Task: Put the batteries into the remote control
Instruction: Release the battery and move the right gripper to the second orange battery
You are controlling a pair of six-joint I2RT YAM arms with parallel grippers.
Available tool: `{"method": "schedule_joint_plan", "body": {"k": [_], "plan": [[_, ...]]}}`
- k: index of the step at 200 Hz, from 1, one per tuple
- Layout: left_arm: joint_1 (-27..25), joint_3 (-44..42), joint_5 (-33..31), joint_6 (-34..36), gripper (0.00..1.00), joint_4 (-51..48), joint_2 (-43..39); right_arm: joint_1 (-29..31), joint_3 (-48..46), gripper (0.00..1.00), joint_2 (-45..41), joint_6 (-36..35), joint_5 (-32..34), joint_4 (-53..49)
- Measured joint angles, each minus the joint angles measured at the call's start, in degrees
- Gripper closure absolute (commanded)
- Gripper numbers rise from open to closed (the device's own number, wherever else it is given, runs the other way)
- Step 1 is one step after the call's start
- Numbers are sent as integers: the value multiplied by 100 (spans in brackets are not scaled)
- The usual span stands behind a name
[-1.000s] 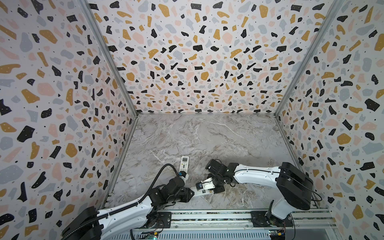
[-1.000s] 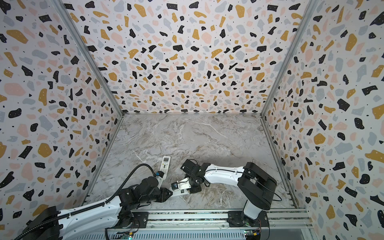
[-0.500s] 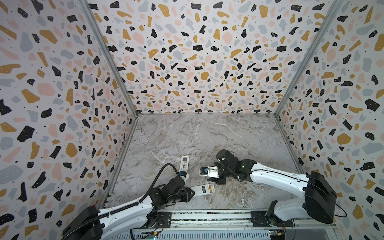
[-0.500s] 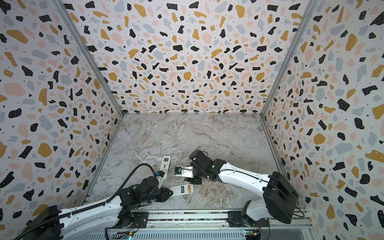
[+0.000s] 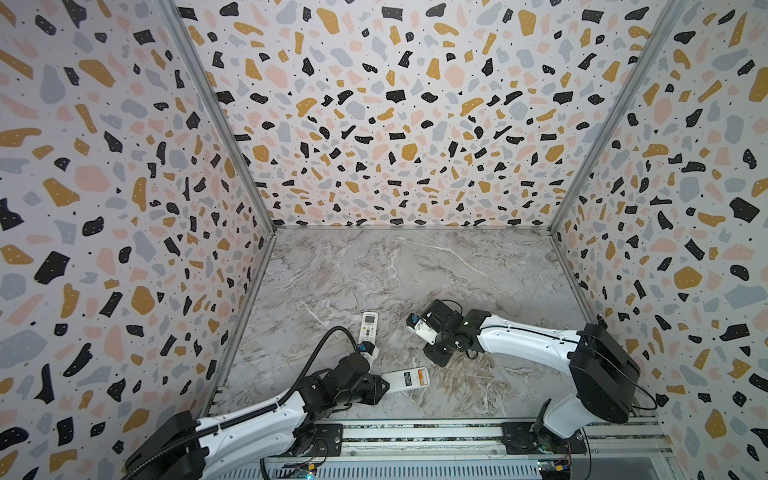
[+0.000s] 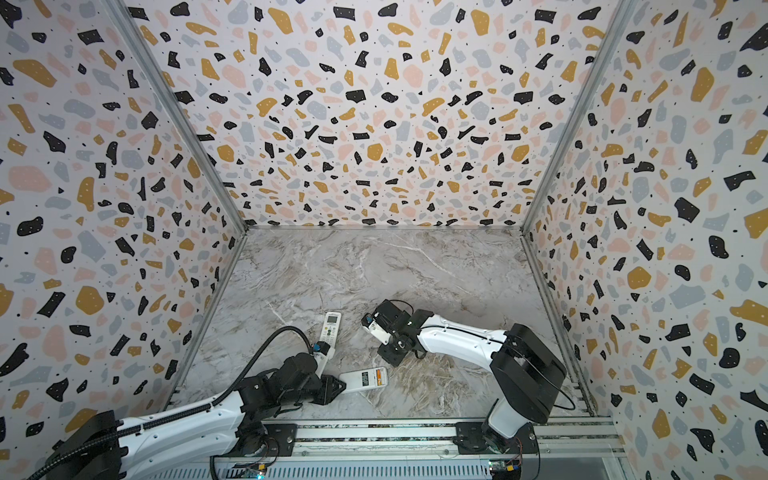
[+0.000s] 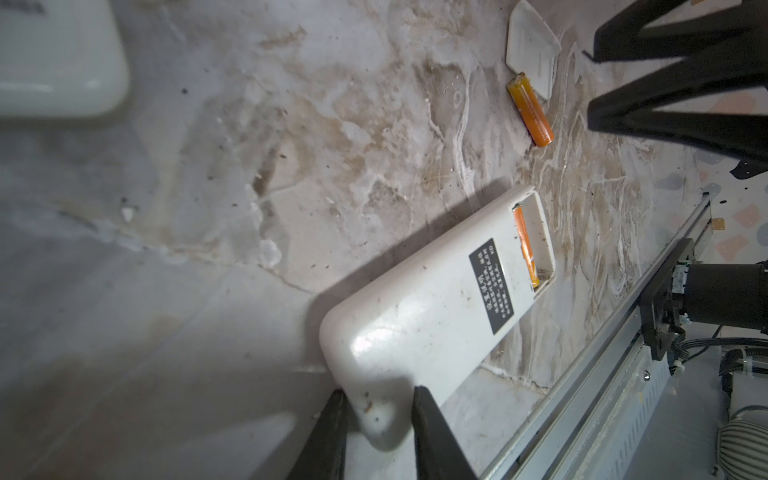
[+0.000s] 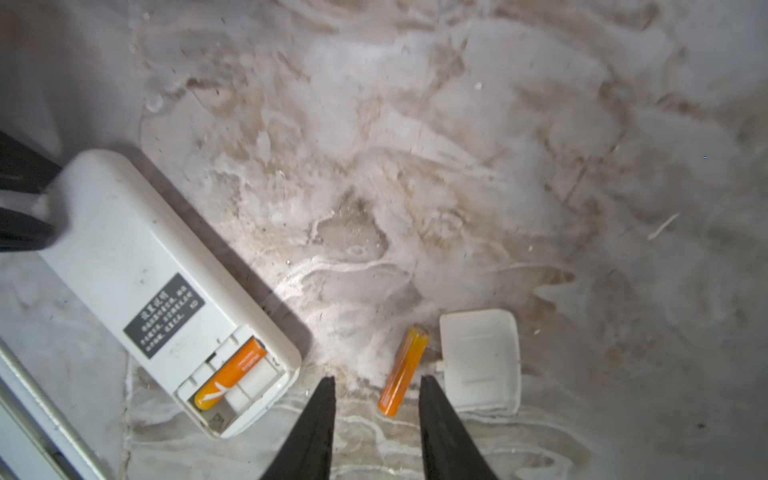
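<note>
My right claw (image 8: 378, 379) has left the remote (image 8: 137, 266), half open, empty. The loose battery (image 8: 405, 368) lies under its gap, long axis across the squeeze. My left claw (image 7: 378, 390) clamps the remote.

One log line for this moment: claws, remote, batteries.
left claw: shut on remote | right claw: open, lined up on loose battery | bay: one orange battery seated | cover: off

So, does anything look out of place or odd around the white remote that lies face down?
Yes. The remote lies with its battery compartment open: one orange battery sits inside, and the slot beside it is empty. A white cover lies detached on the table, with a second orange battery loose beside it.
</note>
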Motion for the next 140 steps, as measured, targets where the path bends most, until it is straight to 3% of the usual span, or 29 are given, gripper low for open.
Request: {"method": "schedule_joint_plan", "body": {"k": [89,140], "plan": [[0,0,-22,22,71,0,-7,90,0,69,321,798,223,-229],[0,0,-50,24,71,-22,-37,98,0,80,645,881,278,-225]]}}
